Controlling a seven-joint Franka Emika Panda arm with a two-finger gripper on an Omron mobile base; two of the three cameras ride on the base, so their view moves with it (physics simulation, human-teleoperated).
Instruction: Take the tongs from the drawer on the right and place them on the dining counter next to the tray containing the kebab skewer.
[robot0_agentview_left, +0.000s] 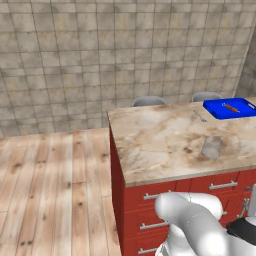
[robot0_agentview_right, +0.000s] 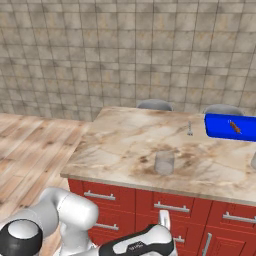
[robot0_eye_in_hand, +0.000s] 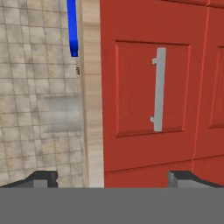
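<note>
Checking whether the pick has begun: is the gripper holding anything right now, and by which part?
Nothing is held. The gripper is open and empty, facing the closed red drawer.

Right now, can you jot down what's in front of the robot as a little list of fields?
counter: beige marbled top on red cabinets
tray: blue, at the counter's far right, holds a kebab skewer
cup: clear, upright, near the front edge
utensil: small, silver, left of the tray
stools: two grey seats behind the counter
drawer: shut, silver handle
end effector: open, facing the drawer front, not touching
tongs: not taken out yet
</note>
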